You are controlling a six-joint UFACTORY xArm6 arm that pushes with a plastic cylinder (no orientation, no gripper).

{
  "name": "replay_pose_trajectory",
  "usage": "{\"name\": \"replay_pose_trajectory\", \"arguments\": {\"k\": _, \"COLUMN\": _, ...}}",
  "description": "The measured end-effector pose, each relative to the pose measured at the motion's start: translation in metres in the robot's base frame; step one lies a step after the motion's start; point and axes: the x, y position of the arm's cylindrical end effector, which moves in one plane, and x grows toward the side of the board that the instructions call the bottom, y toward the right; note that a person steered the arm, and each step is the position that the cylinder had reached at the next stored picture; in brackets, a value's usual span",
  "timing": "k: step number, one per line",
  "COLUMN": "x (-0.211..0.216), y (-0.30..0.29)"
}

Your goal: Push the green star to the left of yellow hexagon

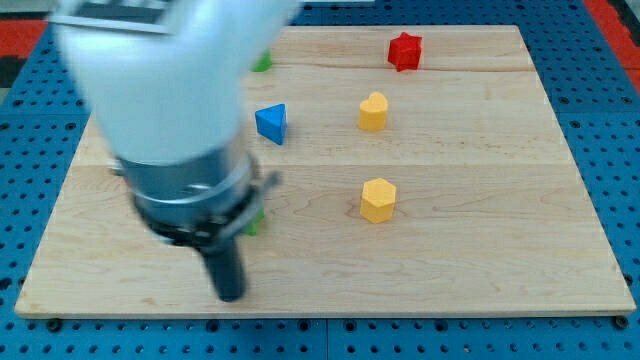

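Observation:
The yellow hexagon lies right of the board's middle. A small green piece shows just beside my arm's lower body, left of the hexagon; its shape is hidden. A second green piece peeks out behind the arm near the view's top; its shape is hidden too. I cannot tell which one is the green star. My tip rests near the board's bottom edge, just below and left of the lower green piece.
A second yellow block lies above the hexagon. A blue triangle lies to its left. A red star sits near the top edge. The wooden board lies on a blue pegboard. My blurred arm covers the board's left.

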Motion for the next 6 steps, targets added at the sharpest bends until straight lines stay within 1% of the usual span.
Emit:
{"name": "replay_pose_trajectory", "arguments": {"k": 1, "x": -0.025, "y": -0.011}}
{"name": "replay_pose_trajectory", "arguments": {"k": 2, "x": -0.065, "y": 0.006}}
{"name": "replay_pose_trajectory", "arguments": {"k": 3, "x": -0.088, "y": 0.014}}
{"name": "replay_pose_trajectory", "arguments": {"k": 4, "x": -0.105, "y": 0.042}}
{"name": "replay_pose_trajectory", "arguments": {"k": 5, "x": -0.104, "y": 0.074}}
{"name": "replay_pose_trajectory", "arguments": {"k": 6, "x": -0.097, "y": 0.08}}
